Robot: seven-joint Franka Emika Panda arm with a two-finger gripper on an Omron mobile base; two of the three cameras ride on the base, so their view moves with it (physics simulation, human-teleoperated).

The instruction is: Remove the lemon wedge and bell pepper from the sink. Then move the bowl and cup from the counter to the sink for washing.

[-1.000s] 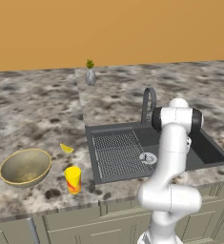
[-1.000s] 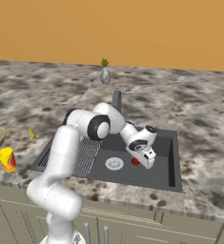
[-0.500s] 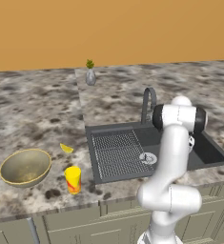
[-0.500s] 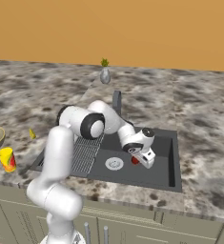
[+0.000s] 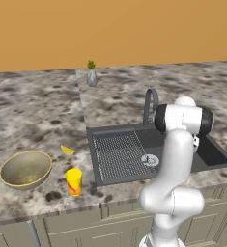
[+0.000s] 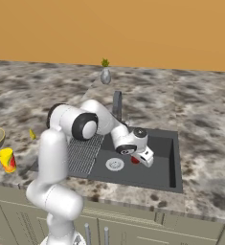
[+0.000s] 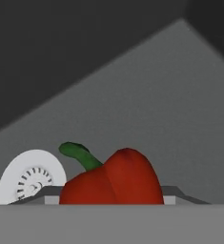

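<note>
Since the earlier frame the end effector (image 6: 141, 160) has tilted at about the same height in the dark grey recessed sink (image 6: 174, 158), its jaws closed on the small dark-red bell pepper (image 7: 112, 183), gripping it. The hand view shows the pepper's green stem and the white round drain (image 7: 32, 177) beside it.

Right base view: the white arm's elbow swings left and higher than a second ago. The hand (image 6: 141, 158) sits about as low in the dark grey sink basin (image 6: 164, 173), holding the small dark-red bell pepper (image 6: 135, 160). Left base view: barely any shift in the arm.
</note>
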